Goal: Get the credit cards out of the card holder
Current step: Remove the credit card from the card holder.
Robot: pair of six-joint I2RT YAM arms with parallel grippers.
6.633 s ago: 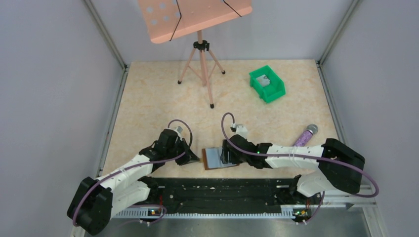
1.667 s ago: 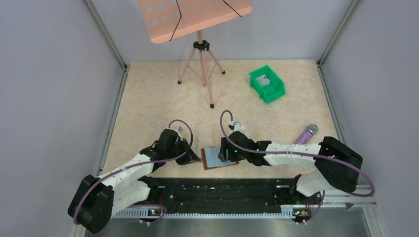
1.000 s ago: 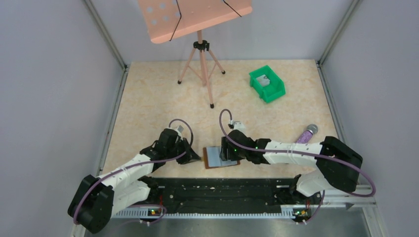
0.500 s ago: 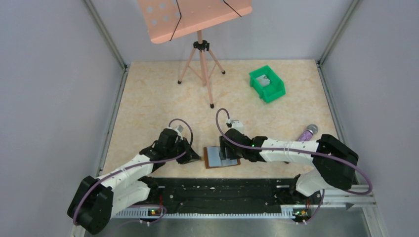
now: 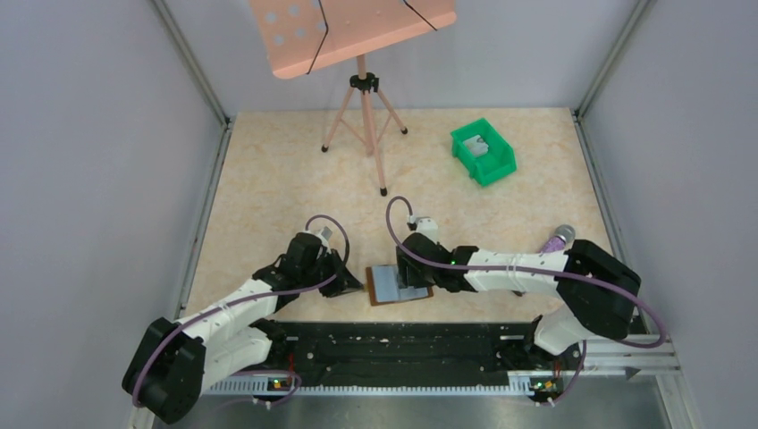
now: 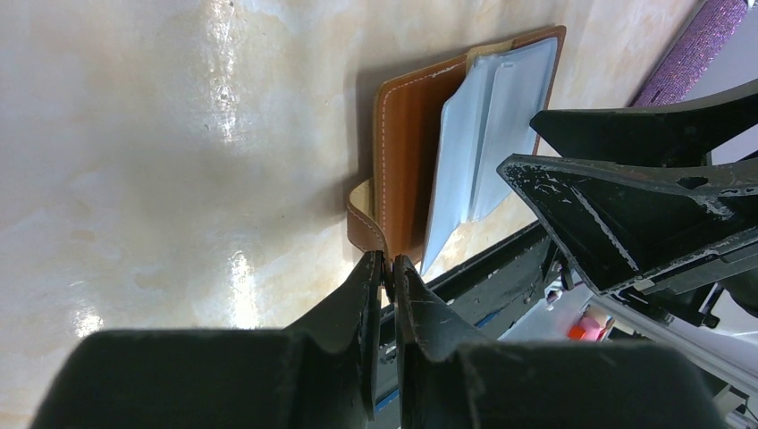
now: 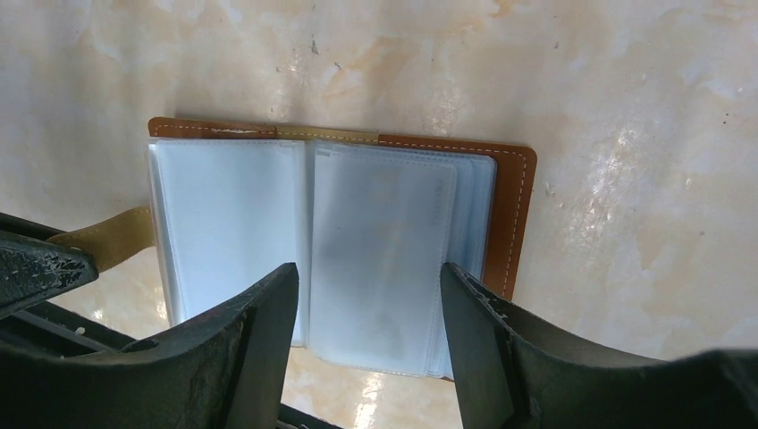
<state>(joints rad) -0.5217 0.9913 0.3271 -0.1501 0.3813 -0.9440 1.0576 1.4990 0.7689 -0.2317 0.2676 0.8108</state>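
The brown leather card holder (image 5: 396, 286) lies open on the table near the front edge, its blue-grey panels facing up. My left gripper (image 5: 356, 284) is shut on its little side tab (image 6: 361, 219), with the fingertips (image 6: 386, 265) pinched together at the tab's end. Over the right-hand panel hovers my right gripper (image 5: 414, 282), open, its two fingers (image 7: 367, 268) straddling that panel (image 7: 384, 241). A faint pale card shape shows through the clear sleeve there. No card is between the fingers. A light grey credit card (image 5: 480, 146) lies in the green bin.
The green plastic bin (image 5: 484, 152) stands at the back right. A purple microphone (image 5: 556, 239) lies by the right arm. A pink music stand (image 5: 362, 98) on a tripod stands at the back centre. The black base rail (image 5: 402, 344) runs just in front of the card holder.
The right arm has crept a little to the left over the card holder, with its jaws still open. The left gripper keeps its hold on the tab and has not moved.
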